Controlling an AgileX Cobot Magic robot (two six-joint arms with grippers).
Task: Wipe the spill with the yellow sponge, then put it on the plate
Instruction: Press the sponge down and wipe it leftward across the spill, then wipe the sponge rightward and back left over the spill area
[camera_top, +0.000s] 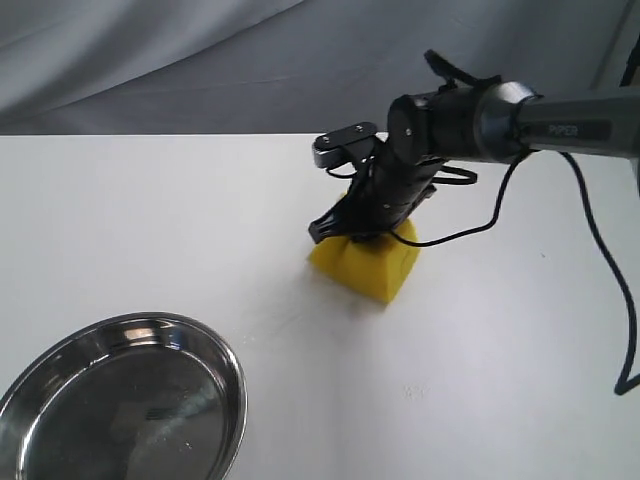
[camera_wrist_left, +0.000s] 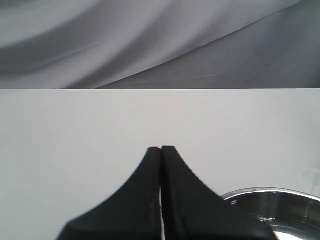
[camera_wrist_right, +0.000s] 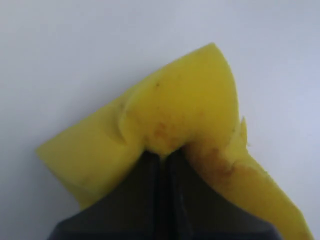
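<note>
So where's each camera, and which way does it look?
Exterior: off the arms, looking down on the table; right gripper grips the yellow sponge.
Left wrist: left arm, facing across the table past the left gripper.
Right wrist: right arm, facing down past its gripper at the sponge.
Shared: plate, in exterior and left wrist.

Our right arm (camera_top: 560, 125) reaches in from the right side, its wrist bent steeply downward. Our right gripper (camera_top: 362, 232) has its jaws pinched nearly together on the yellow sponge (camera_top: 375, 265). Our left gripper (camera_wrist_left: 161, 149) points level, its two fingers pressed flat against each other.
</note>
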